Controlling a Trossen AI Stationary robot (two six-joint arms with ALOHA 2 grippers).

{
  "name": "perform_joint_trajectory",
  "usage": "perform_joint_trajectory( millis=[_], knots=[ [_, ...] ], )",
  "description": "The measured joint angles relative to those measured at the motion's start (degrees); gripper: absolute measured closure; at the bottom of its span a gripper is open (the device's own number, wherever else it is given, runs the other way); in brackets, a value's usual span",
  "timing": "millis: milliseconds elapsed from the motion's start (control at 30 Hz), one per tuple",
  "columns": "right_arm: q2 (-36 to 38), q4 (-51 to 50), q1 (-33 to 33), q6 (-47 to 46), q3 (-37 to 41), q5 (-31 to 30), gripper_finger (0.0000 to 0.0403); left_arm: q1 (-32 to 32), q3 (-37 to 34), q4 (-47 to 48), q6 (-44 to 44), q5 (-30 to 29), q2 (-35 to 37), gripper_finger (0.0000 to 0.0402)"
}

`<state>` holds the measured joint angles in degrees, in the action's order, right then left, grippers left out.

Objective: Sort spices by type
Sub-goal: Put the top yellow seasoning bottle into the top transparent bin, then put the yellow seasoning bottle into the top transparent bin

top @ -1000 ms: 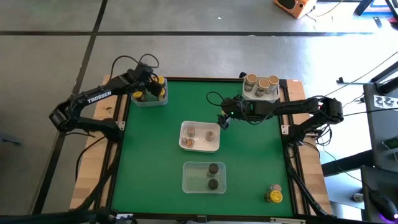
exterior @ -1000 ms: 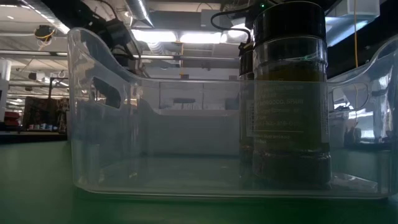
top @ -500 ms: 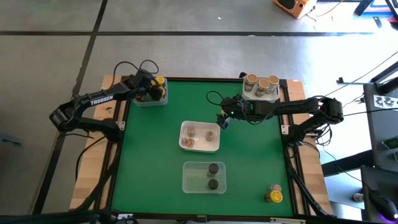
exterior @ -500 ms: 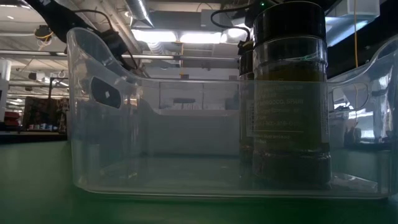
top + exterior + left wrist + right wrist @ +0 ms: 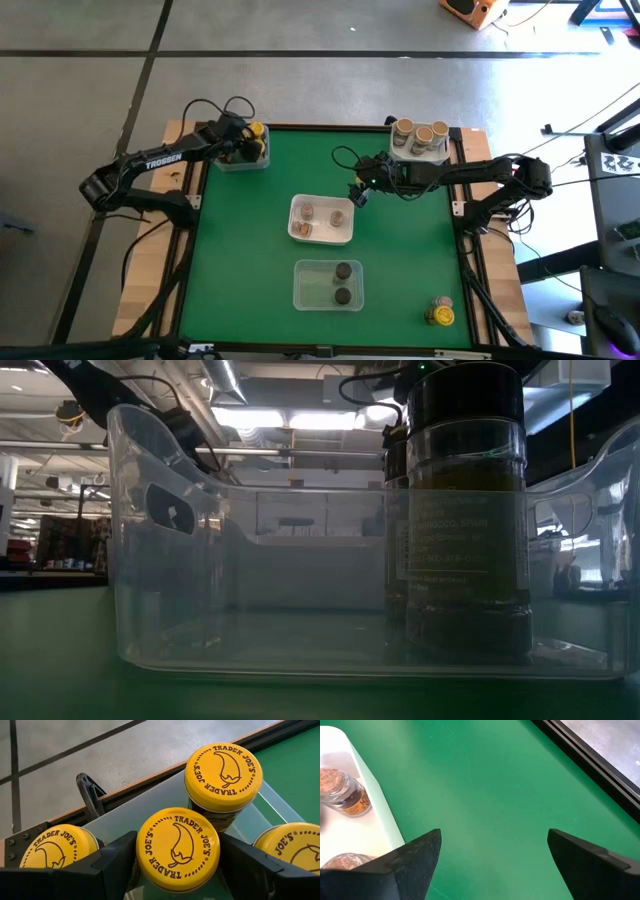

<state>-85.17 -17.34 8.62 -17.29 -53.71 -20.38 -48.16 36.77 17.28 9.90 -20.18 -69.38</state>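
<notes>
In the left wrist view a yellow-lidded spice jar (image 5: pixel 177 847) sits between my left gripper's (image 5: pixel 177 870) fingers, with three other yellow-lidded jars (image 5: pixel 223 771) around it in the clear bin (image 5: pixel 240 162) at the table's far left corner. My left gripper (image 5: pixel 240 148) is part open around that jar. My right gripper (image 5: pixel 490 840) hangs open over bare green mat just right of the white bin (image 5: pixel 322 199), touching nothing. Grey-brown-lidded jars (image 5: pixel 340 792) stand in the white bin. My left gripper has the yellow-lidded jar between its two parted fingers (image 5: pixel 117 865), which lie on opposite sides of the lid's rim (image 5: pixel 142 851). It comes from above, pointing down. The jar stands upright among the other jars; its foot is hidden under the lid.
A clear bin (image 5: pixel 305 300) near the table's front holds two dark-lidded jars (image 5: pixel 343 271); it fills the low view with a dark jar (image 5: pixel 465 510). A far-right bin (image 5: pixel 420 152) holds tan-lidded jars. Two loose jars (image 5: pixel 440 311) stand at the near right corner.
My left gripper has gone down toward the far left bin, carrying the yellow-lidded jar in among the other yellow jars, and has kept still over the last half second. My right arm has not moved.
</notes>
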Motion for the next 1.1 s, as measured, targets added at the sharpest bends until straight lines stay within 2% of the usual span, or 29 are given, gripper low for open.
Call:
perform_joint_trajectory(
  millis=[400, 533, 633, 867, 1100],
  knots=[
    [0.00, 0.00, 0.00, 0.00, 0.00, 0.00, 0.0040, 0.00, 0.00, 0.48, -1.16, -0.31, 0.00, 0.0137],
    [0.00, 0.07, 0.00, 0.01, 0.01, 0.02, 0.0040, 0.00, 0.00, 0.50, -1.58, -2.31, 0.00, 0.0135],
    [0.00, 0.16, 0.00, -0.01, -0.01, 0.02, 0.0040, 0.00, 0.00, 1.23, -2.67, -3.10, 0.00, 0.0113],
    [0.00, 0.17, 0.00, -0.01, -0.01, 0.02, 0.0040, 0.06, 0.39, 0.61, -5.51, -4.60, 0.82, 0.0024],
    [0.00, 0.15, 0.00, -0.01, -0.01, 0.04, 0.0040, 2.02, 5.78, 8.42, -7.77, -4.57, 5.56, 0.0005]
  ],
)
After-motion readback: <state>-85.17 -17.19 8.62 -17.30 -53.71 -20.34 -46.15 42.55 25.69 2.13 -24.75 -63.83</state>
